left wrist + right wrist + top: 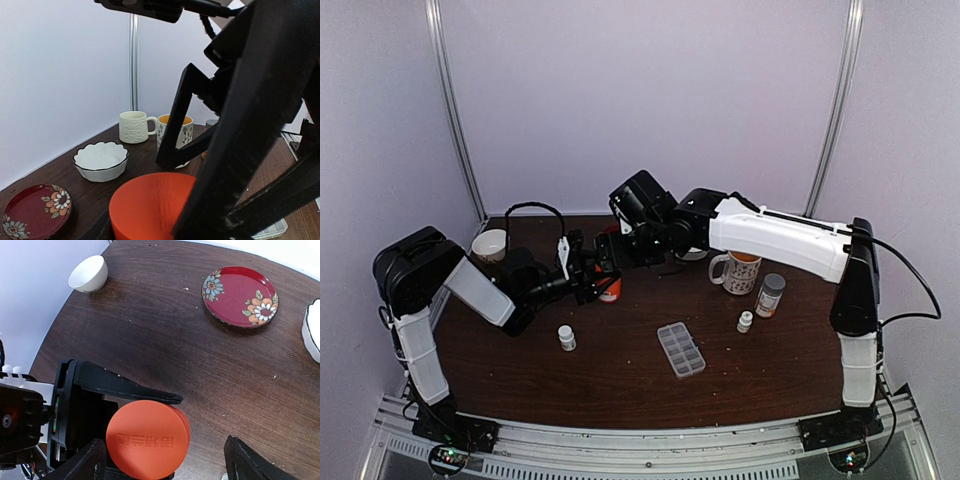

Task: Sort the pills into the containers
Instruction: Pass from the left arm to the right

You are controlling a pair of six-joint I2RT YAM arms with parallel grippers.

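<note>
My left gripper [592, 282] is shut on an orange bottle [611, 288] and holds it above the table's left centre. The bottle's orange cap fills the lower left wrist view [150, 207] between my black fingers [250, 125]. My right gripper [620, 252] hovers just over the cap [147, 439], jaws open wide, one finger [85, 462] on each side of it and not touching. The left gripper's finger [120, 385] lies along the cap. The clear pill organizer [681, 349] lies flat at the front centre. No pills show.
Two small white bottles [566, 338] [745, 321], a grey-capped bottle [770, 295] and a flowered mug [738, 271] stand on the table. A white bowl [490, 245] sits far left. A scalloped bowl [101, 161], cream mug [134, 127] and red flowered plate [240, 296] sit at the back.
</note>
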